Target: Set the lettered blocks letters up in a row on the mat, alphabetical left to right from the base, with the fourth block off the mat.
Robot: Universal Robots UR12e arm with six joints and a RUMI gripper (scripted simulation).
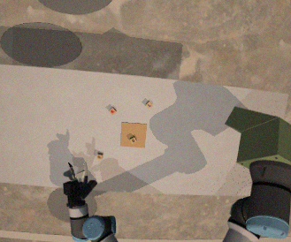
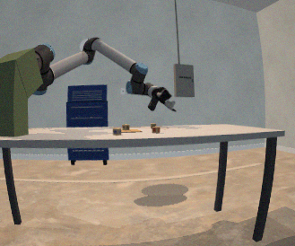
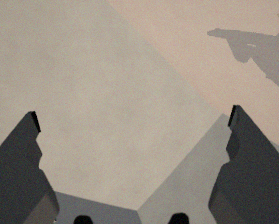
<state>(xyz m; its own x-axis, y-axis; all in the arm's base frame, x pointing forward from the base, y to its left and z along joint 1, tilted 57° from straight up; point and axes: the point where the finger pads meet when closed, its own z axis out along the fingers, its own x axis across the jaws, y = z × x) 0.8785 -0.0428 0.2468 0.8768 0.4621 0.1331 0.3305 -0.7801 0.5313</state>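
An orange mat (image 1: 134,134) lies near the middle of the table. One small block (image 1: 132,138) sits on the mat. A second block (image 1: 112,109) lies left of and beyond the mat, a third block (image 1: 148,102) lies beyond the mat to the right, and a fourth block (image 1: 100,155) lies left of the mat nearer the table's front edge. The letters are too small to read. My gripper (image 1: 78,170) is open and empty, held high above the table's front left part, apart from every block. In the wrist view my two fingers stand wide over bare table.
The green robot base (image 1: 267,141) stands at the table's right end. In the side view the blocks (image 2: 136,129) sit in a cluster on the table top, the gripper (image 2: 167,104) well above them. A blue cabinet (image 2: 87,108) stands behind the table.
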